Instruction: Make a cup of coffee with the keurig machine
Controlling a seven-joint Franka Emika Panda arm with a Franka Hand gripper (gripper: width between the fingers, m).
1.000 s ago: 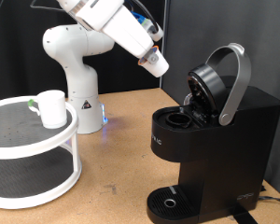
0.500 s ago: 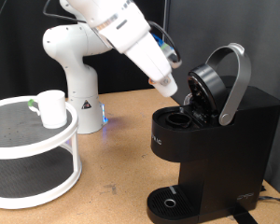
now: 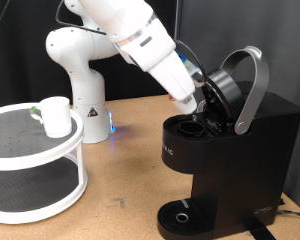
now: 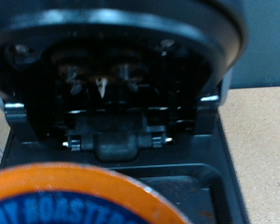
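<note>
The fingertips of the tool (image 3: 198, 104) are hard to pick out in the exterior view, small and pale beside the black of the keurig machine (image 3: 230, 150), so the jaws themselves can't be read from there. The wrist view fills in: a pod (image 4: 84, 201) with an orange rim and dark printed foil sits huge and blurred right up against the lens, cut off at the frame edge, so the tool is carrying it, clenched around it, though the fingers themselves don't show. Beyond the pod, the raised lid's underside (image 4: 112, 70) looms, needle visible at its centre, and the open brew chamber (image 3: 195, 128) lies just below.

In the exterior view the arm (image 3: 140, 45) slants down from the top to the machine's open mouth, the tool just above the chamber and beside the tilted-up lid with its grey handle (image 3: 252, 85). The machine's lower left corner runs off the frame.

The cup (image 3: 55, 116) stands well apart at the exterior view's left, on the top tier of a round white shelf (image 3: 30, 165), something green just beside it, too small to identify. The drip tray (image 3: 180, 216) holds nothing. A wooden counter (image 3: 125, 170) carries it all.
</note>
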